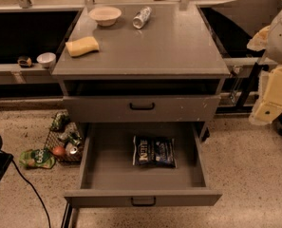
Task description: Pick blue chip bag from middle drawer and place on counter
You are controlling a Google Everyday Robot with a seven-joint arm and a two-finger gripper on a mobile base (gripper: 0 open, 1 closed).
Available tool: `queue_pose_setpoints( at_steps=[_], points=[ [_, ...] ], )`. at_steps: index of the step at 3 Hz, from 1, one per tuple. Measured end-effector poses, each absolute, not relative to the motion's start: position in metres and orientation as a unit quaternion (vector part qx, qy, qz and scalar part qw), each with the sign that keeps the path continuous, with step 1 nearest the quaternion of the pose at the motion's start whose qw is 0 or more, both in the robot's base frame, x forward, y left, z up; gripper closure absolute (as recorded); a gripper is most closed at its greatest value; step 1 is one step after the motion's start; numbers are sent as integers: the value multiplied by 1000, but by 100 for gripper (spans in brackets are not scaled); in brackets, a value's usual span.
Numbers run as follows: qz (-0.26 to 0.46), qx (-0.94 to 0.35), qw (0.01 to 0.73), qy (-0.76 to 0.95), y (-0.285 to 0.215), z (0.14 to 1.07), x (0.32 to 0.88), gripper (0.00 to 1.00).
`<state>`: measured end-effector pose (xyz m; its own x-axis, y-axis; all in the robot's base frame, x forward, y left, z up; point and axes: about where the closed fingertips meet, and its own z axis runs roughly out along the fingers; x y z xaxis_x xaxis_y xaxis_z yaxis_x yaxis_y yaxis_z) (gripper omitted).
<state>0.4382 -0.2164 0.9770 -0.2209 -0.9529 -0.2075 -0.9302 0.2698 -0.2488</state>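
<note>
Camera view: the gripper (272, 96) sits at the far right edge, off the cabinet's right side, approx level w/ the closed drawer front. It's cream-coloured and partly cut off by the frame; can't tell if it's released or clenched. Nothing visibly in it.

Down and left of the gripper, the middle drawer (107, 175) is pulled fully out toward the camera, w/ a low front panel and small black handle. The blue chip bag (154, 151) lies flat on the drawer floor, near the back, right of centre, well apart from the gripper.

Left of the gripper, the taller drawer (178, 109) above is closed, w/ white scuffs on its front.

Up and left of the gripper is the counter (178, 46), matte grey. Its right half is bare. On the far left side is a yellow sponge (82, 46); at the back are a pale bowl (105, 15) and a can (142, 17) on its side.

Room: a speckled floor (254, 175) and dark side tables (26, 32) flanking the cabinet. Far left on the floor are a wire basket (60, 148) w/ cans and fruit, a green pouch (37, 158) and a black cable (33, 189). A small white cup (46, 59) sits on the left ledge.
</note>
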Motion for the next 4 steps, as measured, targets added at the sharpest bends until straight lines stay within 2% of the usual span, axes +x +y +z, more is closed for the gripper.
queue_pose_setpoints(
  at_steps=[2, 4],
  points=[
    [-20, -608, 181, 773, -207, 950, 448, 0],
    [119, -607, 242, 747, -147, 800, 460, 0]
  ],
)
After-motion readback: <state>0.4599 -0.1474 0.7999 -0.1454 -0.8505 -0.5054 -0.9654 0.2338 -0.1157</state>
